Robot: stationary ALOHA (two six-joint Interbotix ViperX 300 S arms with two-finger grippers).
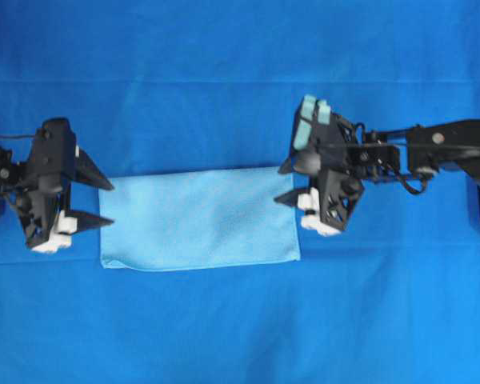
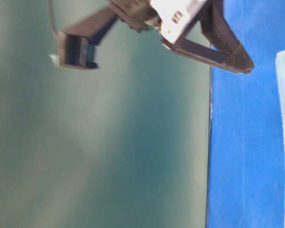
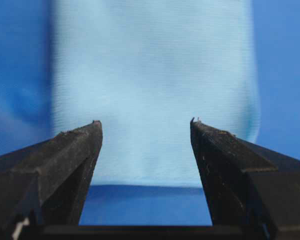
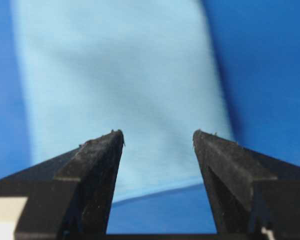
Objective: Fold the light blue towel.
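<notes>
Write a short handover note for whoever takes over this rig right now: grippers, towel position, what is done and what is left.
Left gripper: open, empty, at the left short edge of the thin pale sky-blue cloth towel.
Right gripper: open, empty, at the towel's right short edge, near the far corner.
Towel: lies flat as a wide rectangle on the deep royal-blue table cloth, with neither gripper holding it.
Done: the rectangular shape suggests one fold is already in.
Left: probably a second fold, bringing one short end over the other, then a check that the edges line up.
</notes>
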